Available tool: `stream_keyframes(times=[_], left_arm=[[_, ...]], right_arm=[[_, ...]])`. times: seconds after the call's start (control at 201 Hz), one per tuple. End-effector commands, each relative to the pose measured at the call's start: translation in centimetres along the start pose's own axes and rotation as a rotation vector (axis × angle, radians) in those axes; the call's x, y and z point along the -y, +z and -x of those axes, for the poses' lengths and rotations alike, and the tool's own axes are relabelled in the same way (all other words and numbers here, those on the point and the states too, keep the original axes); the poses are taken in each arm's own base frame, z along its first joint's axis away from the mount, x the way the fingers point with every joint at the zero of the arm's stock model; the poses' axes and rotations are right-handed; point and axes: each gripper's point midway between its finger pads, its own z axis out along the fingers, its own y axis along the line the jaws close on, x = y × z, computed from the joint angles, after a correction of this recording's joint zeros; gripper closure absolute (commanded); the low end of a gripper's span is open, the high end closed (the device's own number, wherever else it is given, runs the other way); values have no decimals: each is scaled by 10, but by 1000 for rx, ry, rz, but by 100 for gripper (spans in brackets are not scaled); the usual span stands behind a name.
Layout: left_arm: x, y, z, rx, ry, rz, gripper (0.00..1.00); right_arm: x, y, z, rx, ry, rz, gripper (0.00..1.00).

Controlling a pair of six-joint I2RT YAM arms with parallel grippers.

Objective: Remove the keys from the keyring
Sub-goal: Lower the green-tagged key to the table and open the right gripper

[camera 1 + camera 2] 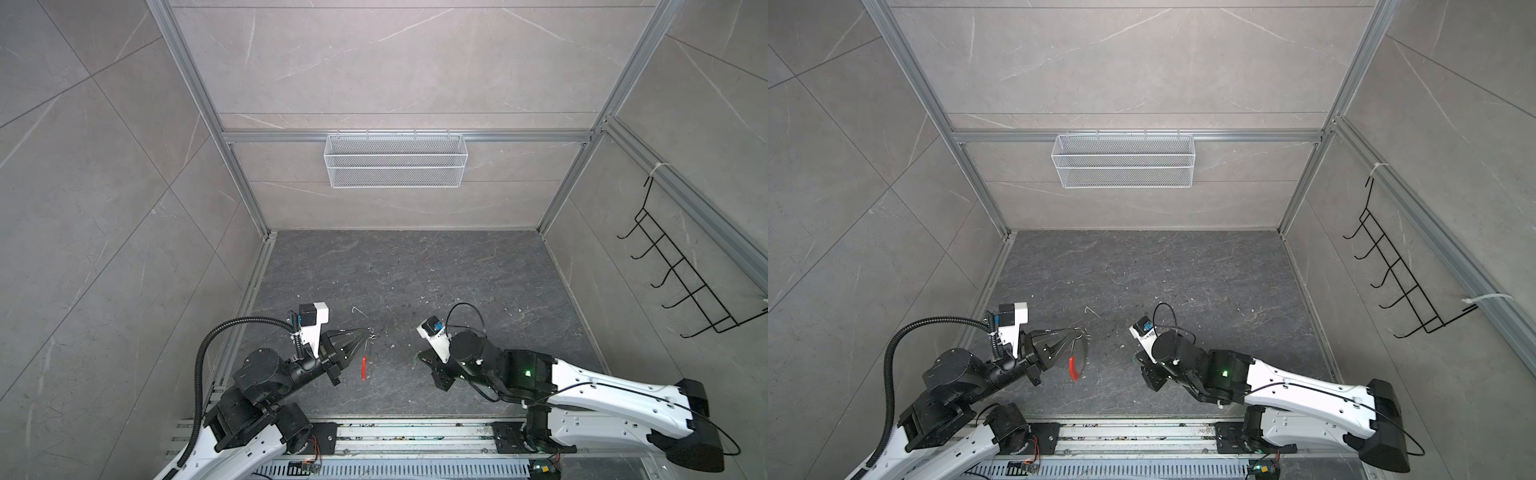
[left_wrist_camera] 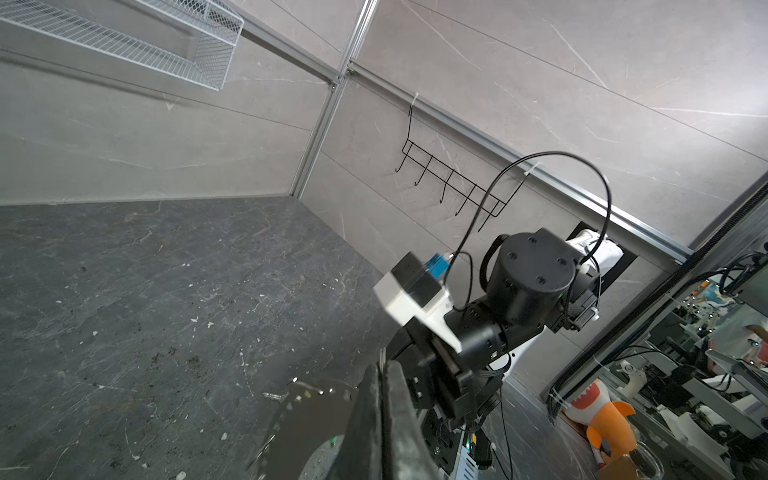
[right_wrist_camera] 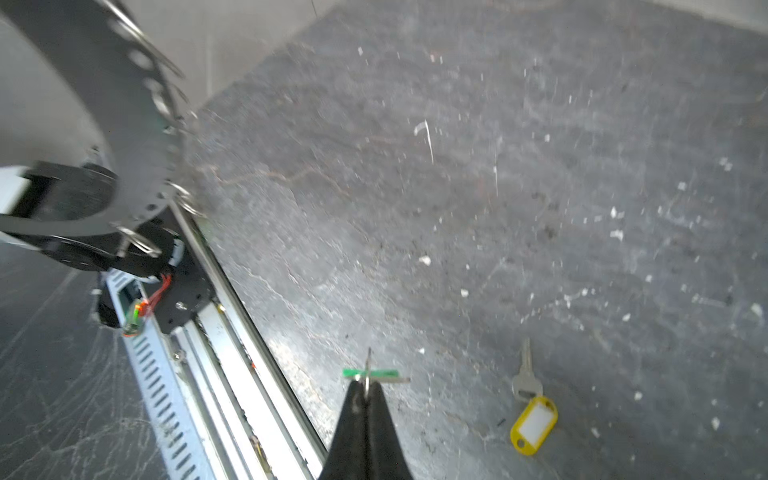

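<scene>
Red-tagged key still on the keyring.
Left gripper [image 1: 368, 330] clamps thin grey metal keyring [image 1: 364, 368] as anchor; right gripper [image 3: 365, 388] pinches green-tagged metal key [image 3: 357, 373]; yellow-tagged key [image 3: 527, 386] lies apart.

Robotics lab cell: aluminium frame [image 1: 399, 136], tiled panels [image 1: 395, 62], arm-mounting rail [image 1: 415, 432], cluttered equipment benches [image 2: 698, 386] beyond.

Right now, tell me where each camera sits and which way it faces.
Top views: overhead, looking down at the table; both arms show, left gripper pinching the keyring.
Left wrist: on the left arm, facing across to the right arm and hook rack; its own shut fingers show.
Right wrist: on the right arm, facing down at the table; right gripper pinches the green-tagged key, yellow-tagged key lying loose.
Shared: top views and left wrist show basket and hook rack.
</scene>
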Motion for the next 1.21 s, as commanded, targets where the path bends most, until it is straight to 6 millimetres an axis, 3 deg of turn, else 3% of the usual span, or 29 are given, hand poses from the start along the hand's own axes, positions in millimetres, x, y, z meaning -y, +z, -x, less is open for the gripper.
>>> stream_keyframes(times=[0.0, 0.309, 0.448, 0.702, 0.951, 1.106, 1.205], left_arm=[[3, -5, 10, 49, -11, -4, 100], [-3, -3, -1, 33, -34, 1, 100], [-4, -3, -4, 29, -39, -2, 100], [-5, -3, -7, 26, -48, -5, 100], [-7, -2, -11, 22, -61, -3, 100], [-9, -1, -13, 20, -73, 2, 100], [-11, -1, -15, 18, -76, 7, 100]], right_arm=[[6, 22, -23, -63, 109, -12, 100], [22, 66, -74, -245, 201, -62, 100], [31, 76, -81, -277, 227, -85, 100], [45, 84, -80, -281, 262, -113, 98], [53, 95, -59, -246, 286, -93, 83], [55, 97, -44, -218, 284, -85, 63], [54, 91, -30, -181, 277, -75, 57]])
